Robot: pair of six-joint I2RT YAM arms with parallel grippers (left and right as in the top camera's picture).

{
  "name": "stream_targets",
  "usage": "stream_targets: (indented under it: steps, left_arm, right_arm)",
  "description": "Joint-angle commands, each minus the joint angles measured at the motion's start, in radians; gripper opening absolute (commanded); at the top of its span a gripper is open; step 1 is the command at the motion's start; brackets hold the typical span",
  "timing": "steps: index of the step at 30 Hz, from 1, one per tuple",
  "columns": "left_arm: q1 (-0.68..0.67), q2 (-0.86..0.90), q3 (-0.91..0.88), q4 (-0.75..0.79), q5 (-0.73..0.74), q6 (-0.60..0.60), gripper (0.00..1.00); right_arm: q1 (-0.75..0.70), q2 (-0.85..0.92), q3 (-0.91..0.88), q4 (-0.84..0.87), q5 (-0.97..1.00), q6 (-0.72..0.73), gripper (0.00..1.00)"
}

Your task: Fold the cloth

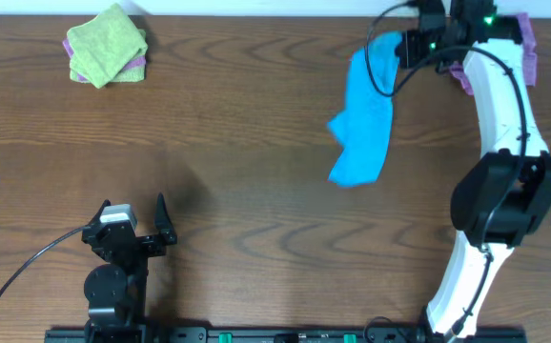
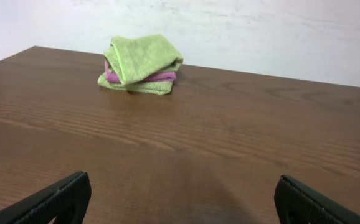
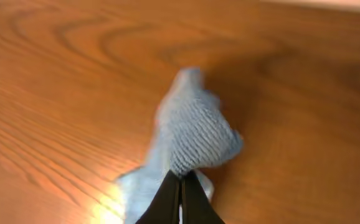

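cloth [image 1: 361, 119]: far-right worktop [image 1: 237, 143], long axis running from pinch toward robot | right fingers [image 3: 181, 196]: clenched on its far end | left fingers [image 2: 55, 199]: released, well apart

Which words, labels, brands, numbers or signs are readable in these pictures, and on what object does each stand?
None: no text can be read in any view.
The blue cloth, the folded green and pink cloths, the table, the left gripper and the right gripper show no writing.
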Motion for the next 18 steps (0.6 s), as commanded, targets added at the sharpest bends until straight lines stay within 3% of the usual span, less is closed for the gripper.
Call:
stream_targets:
  steps: [1, 8, 18]
  left_arm:
    - [0.006, -0.006, -0.031, -0.014, 0.0, 0.006, 0.95]
    - [0.006, -0.006, -0.031, -0.014, 0.0, 0.006, 0.96]
    - [0.006, -0.006, -0.031, -0.014, 0.0, 0.006, 0.95]
  right_arm:
    - [0.051, -0.003, 0.117, -0.049, -0.011, -0.05, 0.01]
    - [0.151, -0.003, 0.345, -0.157, 0.092, -0.108, 0.01]
    - [0.239, -0.012, 0.38, -0.274, 0.014, -0.119, 0.01]
